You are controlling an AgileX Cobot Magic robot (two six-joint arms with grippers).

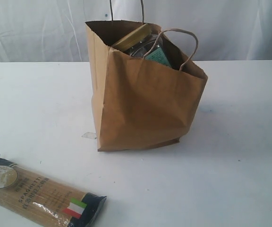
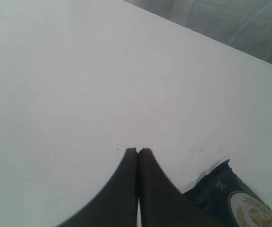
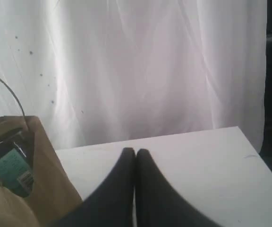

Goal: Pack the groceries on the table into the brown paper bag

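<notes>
While spaghetti pack [image 1: 41, 196] lies unpacked at near-left corner of desk [image 1: 240, 142] | brown paper bag [image 1: 140, 109]: mid-desk, contents near rim | left end effector [image 2: 138, 150], right end effector [image 3: 135, 151]: clenched, empty | risk: long pack may snag rim, tip bag

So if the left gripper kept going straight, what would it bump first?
Probably the bare white table. The left gripper is shut and points at it, and the spaghetti pack lies off to one side, not ahead.

The white table [image 1: 235, 156] holds a tall brown paper bag [image 1: 140, 109], standing up. A spaghetti pack [image 1: 41, 194] lies flat near the front left, well apart from it.
</notes>
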